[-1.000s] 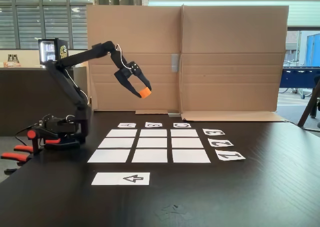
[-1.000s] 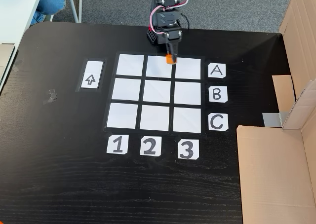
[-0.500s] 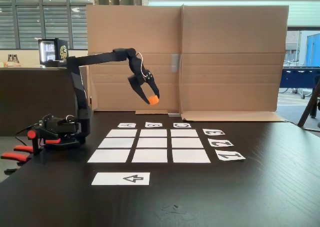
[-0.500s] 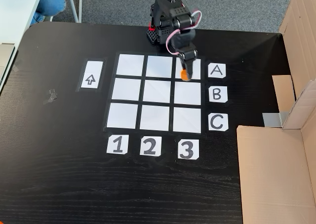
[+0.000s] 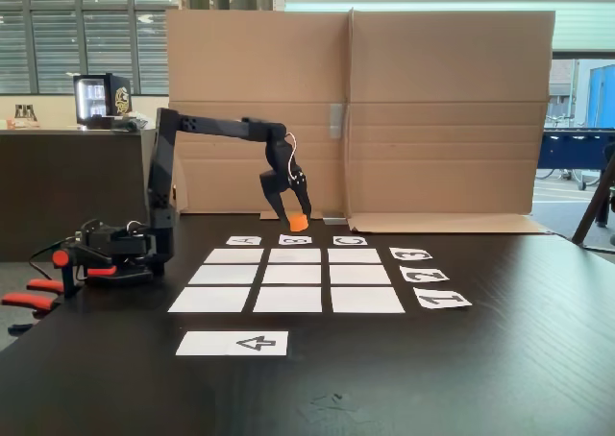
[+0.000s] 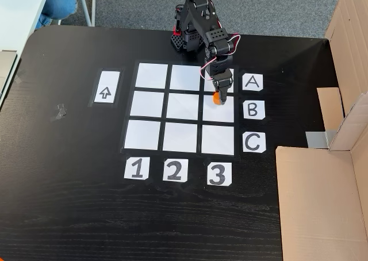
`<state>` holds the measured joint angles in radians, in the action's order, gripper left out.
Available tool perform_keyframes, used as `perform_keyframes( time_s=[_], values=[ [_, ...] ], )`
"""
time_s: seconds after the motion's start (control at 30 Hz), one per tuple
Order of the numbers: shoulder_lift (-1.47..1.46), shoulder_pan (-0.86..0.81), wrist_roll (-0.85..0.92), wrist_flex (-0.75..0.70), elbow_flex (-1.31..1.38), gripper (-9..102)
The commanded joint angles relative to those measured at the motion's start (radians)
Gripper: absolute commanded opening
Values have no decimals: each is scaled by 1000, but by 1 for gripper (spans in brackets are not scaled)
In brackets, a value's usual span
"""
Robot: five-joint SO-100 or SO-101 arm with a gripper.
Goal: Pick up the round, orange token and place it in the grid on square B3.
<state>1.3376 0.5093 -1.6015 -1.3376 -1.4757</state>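
The orange token (image 5: pixel 298 223) (image 6: pixel 217 98) is seen clamped between the fingers of the claw (image 5: pixel 297 221) (image 6: pixel 217 96), held clear of the black worktop (image 5: pixel 500 359) (image 6: pixel 69 203). In the fixed view from above, it sits right of centre in the upper half of the frame, over the upper edge of square B3 (image 6: pixel 218 112), the middle rectangle in the right column of the grid (image 6: pixel 181 108), level with the card lettered B (image 6: pixel 253 110). In the fixed view from the side, the token hangs just below centre, over the far lettered cards, before a cardboard screen (image 5: pixel 442 109). A paper strip with an arrow (image 5: pixel 233 343) (image 6: pixel 106 87) lies beside the grid.
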Motion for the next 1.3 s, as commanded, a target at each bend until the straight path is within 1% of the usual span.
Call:
perform_keyframes(
  time_s=[0.0, 0.33, 0.9, 0.93, 0.97, 1.03, 1.07, 1.13, 1.23, 1.27],
  values=[
    [14, -11, -20, 17, -43, -1],
    [0, -41, -32, 106, -143, -1],
    [-110, -8, -48, 190, -106, -1],
    [-112, -8, -46, 190, -106, 1],
    [-112, -8, -49, 187, -109, 10],
    [-112, -6, -49, 184, -115, 20],
    [-109, -5, -52, 181, -120, 27],
    [-92, -2, -72, 178, -150, 45],
    [-43, 3, -74, 190, -196, 59],
    [-21, 3, -78, 198, -221, 66]
  ],
)
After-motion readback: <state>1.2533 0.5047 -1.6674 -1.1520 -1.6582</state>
